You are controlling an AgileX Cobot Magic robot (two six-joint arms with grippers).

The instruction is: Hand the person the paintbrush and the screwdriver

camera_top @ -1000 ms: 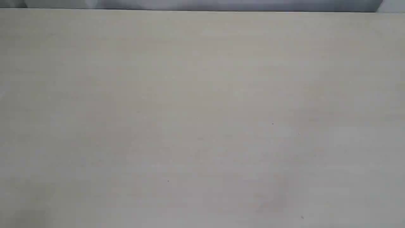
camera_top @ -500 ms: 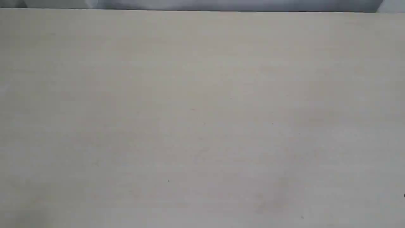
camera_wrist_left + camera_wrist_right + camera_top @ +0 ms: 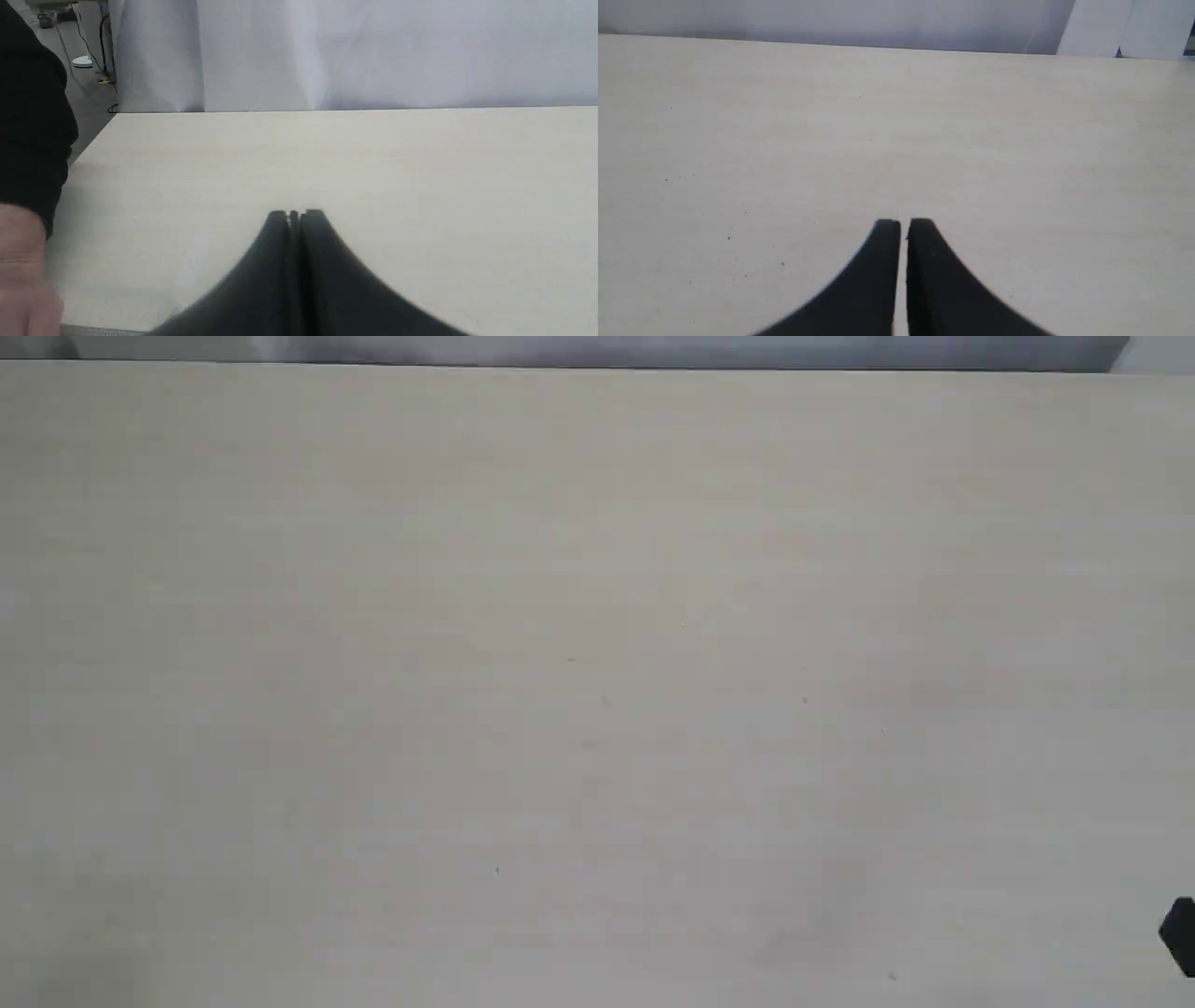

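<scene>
No view shows the paintbrush or the screwdriver. In the left wrist view my left gripper (image 3: pixel 295 213) hangs over the pale table (image 3: pixel 373 154), shut, its black fingers pressed together with nothing between them. The person's hand (image 3: pixel 23 275), coming out of a black sleeve (image 3: pixel 32 121), shows at the table's edge beside that gripper. In the right wrist view my right gripper (image 3: pixel 904 223) is shut over bare tabletop, with only a thin slit between its fingers. The exterior view shows just a black tip of the right arm (image 3: pixel 1180 936) at its lower right edge.
The table's far edge (image 3: pixel 597 368) runs below a white curtain (image 3: pixel 373 51). Past the table's corner in the left wrist view are grey floor and cables (image 3: pixel 88 51). White panels (image 3: pixel 1125 28) stand behind the table in the right wrist view.
A black part of the right arm has come into the exterior view at its lower right edge, growing from a speck to a clear tip. The tabletop looks the same.
</scene>
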